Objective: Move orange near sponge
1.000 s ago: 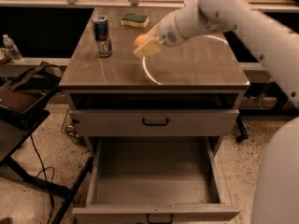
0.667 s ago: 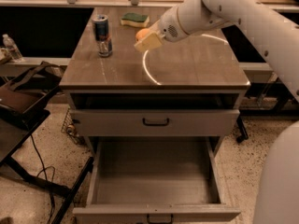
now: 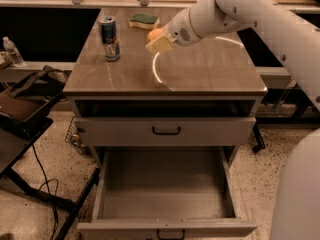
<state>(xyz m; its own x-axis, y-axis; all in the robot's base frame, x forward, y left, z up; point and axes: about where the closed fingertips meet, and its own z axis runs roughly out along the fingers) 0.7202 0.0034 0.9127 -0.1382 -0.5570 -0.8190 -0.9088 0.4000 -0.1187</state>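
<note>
We see a warm, rather dim light that falls from above. A bright curved line of glare lies on the table top point(image 3: 210, 69), just below the gripper point(image 3: 156, 40), which hangs over the back middle of the table and is closing on the orange point(image 3: 152, 34). The white arm point(image 3: 240, 9) is the brightest part. The open drawer point(image 3: 165, 199) and the gap under the table top are in shadow.

Robot lab: end effector point(image 3: 157, 39) above a drawer cabinet point(image 3: 205, 76), cables point(image 3: 42, 174) trailing over speckled floor point(image 3: 261, 184)

The orange point(image 3: 153, 34) was apparently at the gripper point(image 3: 158, 40) above the table point(image 3: 210, 69), near the sponge point(image 3: 144, 20), at its five o'clock.
</note>
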